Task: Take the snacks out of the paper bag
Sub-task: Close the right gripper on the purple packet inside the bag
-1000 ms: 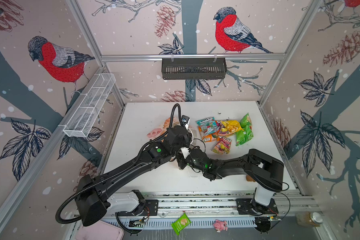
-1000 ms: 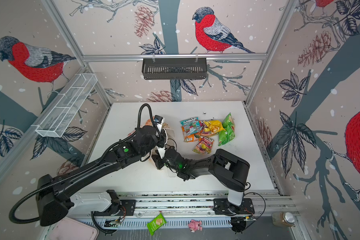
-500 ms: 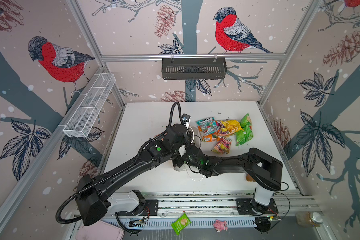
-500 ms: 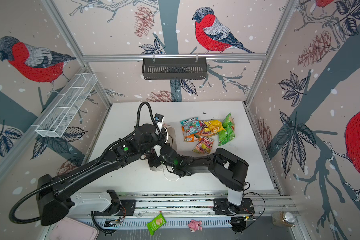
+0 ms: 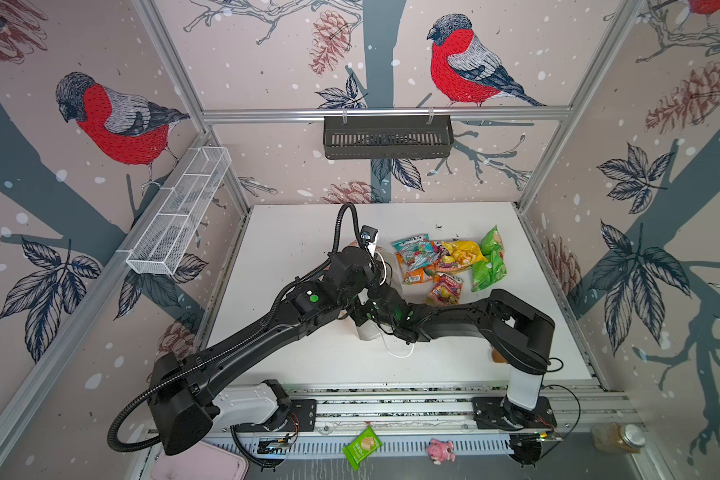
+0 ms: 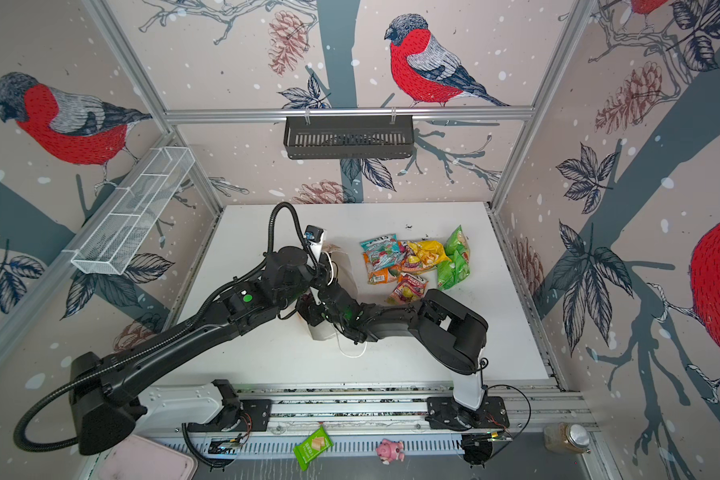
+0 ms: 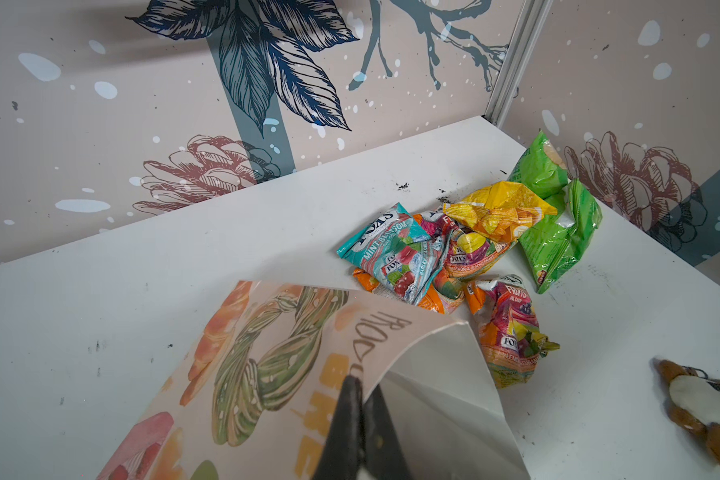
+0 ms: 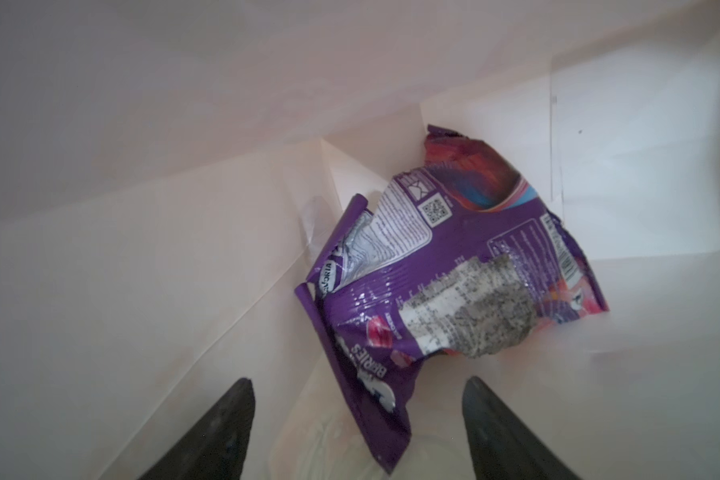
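Top views: paper bag (image 5: pixel 366 330) mid-table, mostly buried under left arm (image 5: pixel 262 332) and right arm (image 5: pixel 458 322), both meeting right over it. One white cord handle (image 5: pixel 400 353) looped out on the table (image 5: pixel 292 249). Behind and to the right, clear of the bag, snacks (image 5: pixel 449 262) in a heap, the same in both top views. Fingertips hidden here, so no reading of either grip from above.

Left wrist view: left gripper (image 7: pixel 356 415) pressed fully closed on the bag's edge, holding the printed wall curled up off the table. Just past that edge, the heap again: green, yellow, teal and orange foil. Off to one side, a brown-and-white soft thing (image 7: pixel 703 409), possibly a plush toy; from above, only a sliver of it beside the right arm.

Right wrist view, the only look inside the bag: right gripper (image 8: pixel 358 380) spread wide, gripping nothing. Ahead of it, a purple packet (image 8: pixel 454 257) lying in a bottom corner, its near end reaching between the parted jaws.
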`<state>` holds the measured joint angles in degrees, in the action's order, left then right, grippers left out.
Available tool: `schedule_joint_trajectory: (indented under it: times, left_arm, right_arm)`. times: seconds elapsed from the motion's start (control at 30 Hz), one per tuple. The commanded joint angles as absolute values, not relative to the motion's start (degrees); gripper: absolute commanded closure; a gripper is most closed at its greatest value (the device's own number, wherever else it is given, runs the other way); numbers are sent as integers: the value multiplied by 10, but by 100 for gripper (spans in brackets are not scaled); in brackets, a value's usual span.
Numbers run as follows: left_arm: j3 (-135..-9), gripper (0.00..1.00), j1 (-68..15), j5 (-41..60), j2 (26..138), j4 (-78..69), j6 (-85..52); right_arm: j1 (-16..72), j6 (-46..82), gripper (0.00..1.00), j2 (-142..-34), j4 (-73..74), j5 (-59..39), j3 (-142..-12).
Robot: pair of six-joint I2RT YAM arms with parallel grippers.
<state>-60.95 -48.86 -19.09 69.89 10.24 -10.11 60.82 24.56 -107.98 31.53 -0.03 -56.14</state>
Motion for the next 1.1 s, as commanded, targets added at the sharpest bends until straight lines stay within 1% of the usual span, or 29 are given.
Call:
schedule_joint_trajectory:
  times: [0.0,0.33,0.37,0.47,0.73,1.07]
  left_arm:
    - [-611,100,-488,-178,697,84,-115]
    - [-628,100,-489,-172,700,100,-128]
    - [-629,100,-488,-174,701,103,-129]
    - [-632,100,-488,-176,701,109,-128]
    - [-633,100,-488,-181,698,120,-128]
    - [-635,100,-489,-182,690,126,-128]
  right_arm:
    - [609,255,20,-1095,314,-16,-581]
    - [594,265,10,-1157,287,-4,-656]
    - [593,268,6,-1163,282,0,-662]
    - [589,271,2,-1180,281,10,-671]
    - [585,280,1,-1214,259,18,-701]
    - [584,279,5,-1254,228,33,-747]
